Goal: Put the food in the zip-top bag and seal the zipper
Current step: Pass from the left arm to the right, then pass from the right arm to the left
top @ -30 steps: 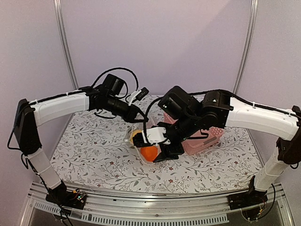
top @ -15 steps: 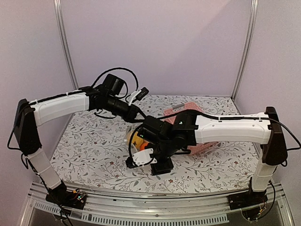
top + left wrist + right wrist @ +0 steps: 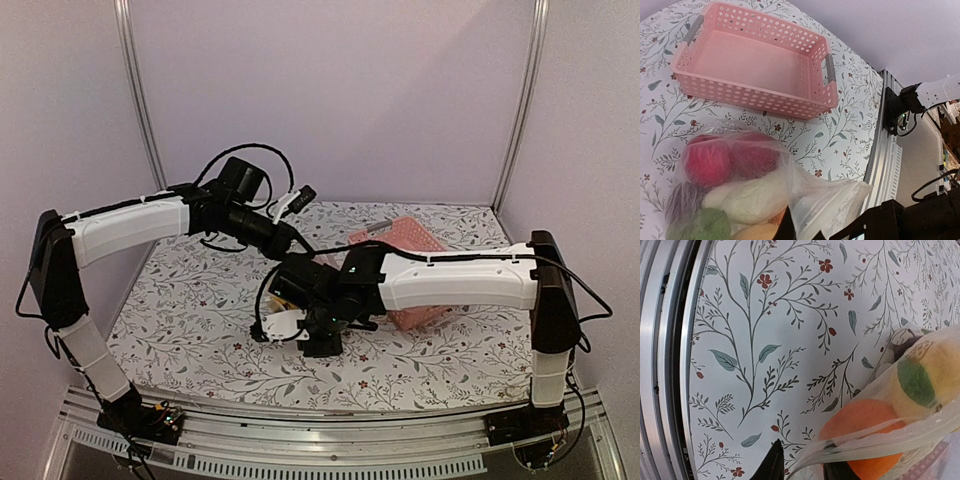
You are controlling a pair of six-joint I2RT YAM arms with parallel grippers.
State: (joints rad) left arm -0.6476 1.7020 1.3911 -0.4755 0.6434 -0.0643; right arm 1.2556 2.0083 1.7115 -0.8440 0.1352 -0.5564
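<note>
The zip-top bag (image 3: 830,200) lies on the table, and my left gripper (image 3: 800,232) is shut on its crinkled edge. Inside it the food shows: a red piece (image 3: 707,162), a white one (image 3: 752,197) and a green one (image 3: 710,225). In the right wrist view an orange piece (image 3: 865,425) and a yellow one (image 3: 925,375) lie behind the plastic. The zipper (image 3: 880,432) runs along the mouth edge and passes between the fingers of my right gripper (image 3: 802,465). Its jaws stand apart around that edge. From above, the right gripper (image 3: 285,325) is low at the bag's near side, and the arm hides most of the bag.
The pink lattice basket (image 3: 752,90) stands empty just beyond the bag, partly behind the right arm in the top view (image 3: 420,245). The table's metal front rail (image 3: 665,340) runs close to my right gripper.
The right arm has stretched leftward and lower to the bag's near edge, and its jaws have narrowed. The orange piece by its fingers earlier was already inside the bag. The left arm has stayed still.
</note>
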